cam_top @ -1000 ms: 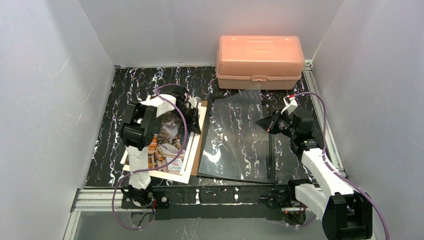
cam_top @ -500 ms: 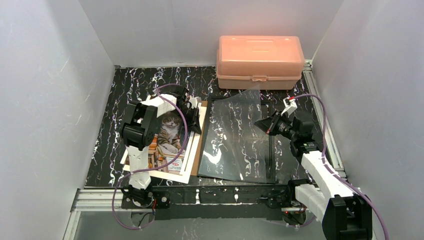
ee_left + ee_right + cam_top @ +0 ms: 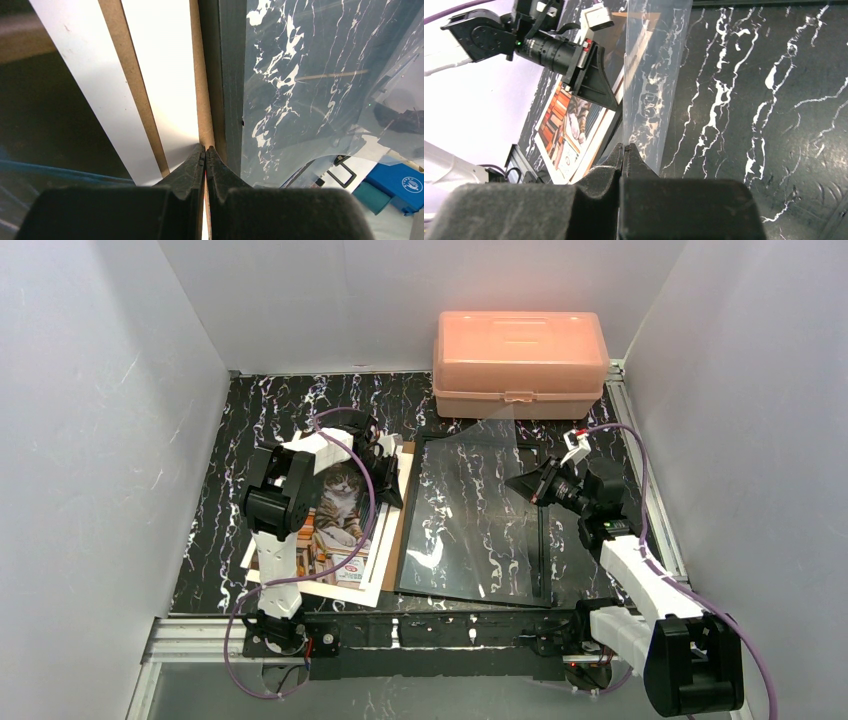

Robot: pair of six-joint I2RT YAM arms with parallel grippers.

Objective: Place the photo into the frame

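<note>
Step as judged: readying the frame (image 3: 546, 550) to receive the photo (image 3: 340, 510), which lies face up on the backing board (image 3: 397, 530), just left of the frame. Move the photo flat, no creasing, and keep the clear pane (image 3: 470, 510) steady without bending it. Left tool (image 3: 205, 148): fully closed, tips at the photo's right edge; whether it pinches anything is unclear. Right tool (image 3: 624, 146): closed, pinching the pane's edge, which is tilted up off the desk (image 3: 270, 410).

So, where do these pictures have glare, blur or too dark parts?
Top external: sharp and evenly lit; the lid of the pink box glows pale, and the clear pane has a white glare spot at its lower left. Left wrist: the white sheet is burnt out to bare white, and the left end effector is dark and soft. Right wrist: the clear pane carries pale reflections; the right end effector is almost black.
</note>
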